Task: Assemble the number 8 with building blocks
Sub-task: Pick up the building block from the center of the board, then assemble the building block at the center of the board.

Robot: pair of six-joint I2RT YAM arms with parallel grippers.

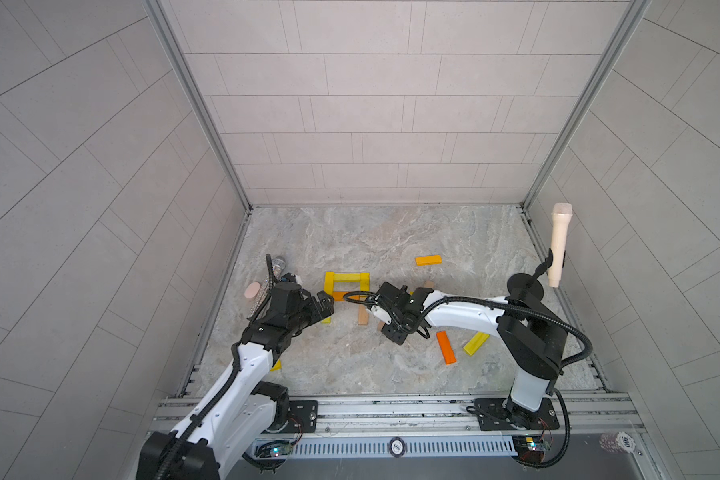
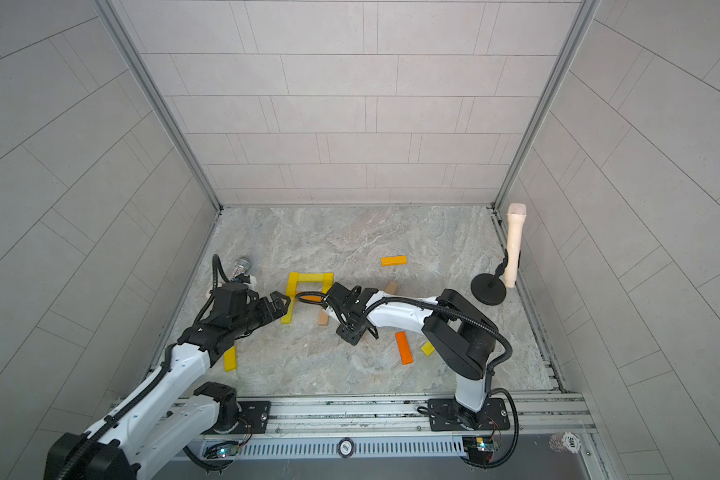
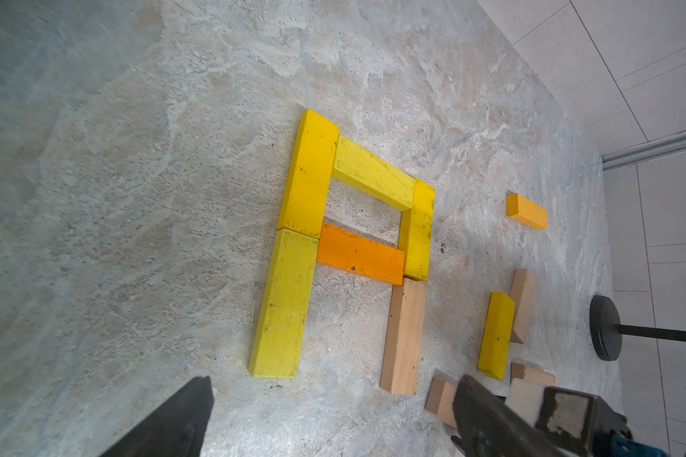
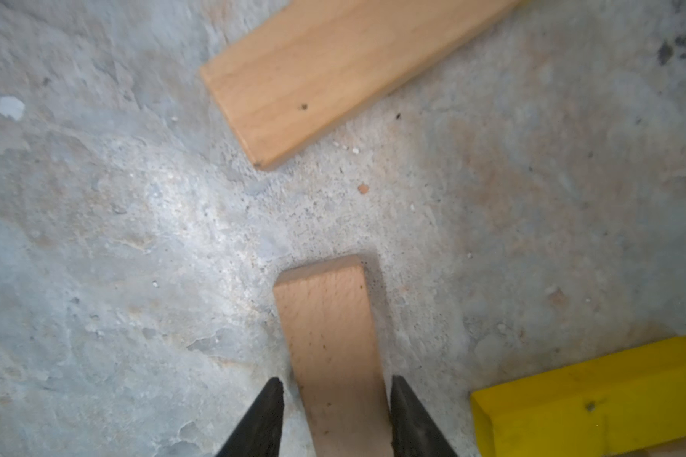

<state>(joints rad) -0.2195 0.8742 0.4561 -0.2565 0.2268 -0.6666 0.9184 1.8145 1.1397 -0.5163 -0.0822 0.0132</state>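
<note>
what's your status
Left end effector open. Right end effector astride tan wooden block, grip unconfirmed. Yellow, orange, tan block eight lacks bottom bar; left arm near gap.

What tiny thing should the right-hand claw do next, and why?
Probably close on the tan block: the right gripper has its jaws astride it but not yet tight. The eight lacks only its bottom bar, between the yellow leg and tan leg, so that gap looks like where it belongs.
</note>
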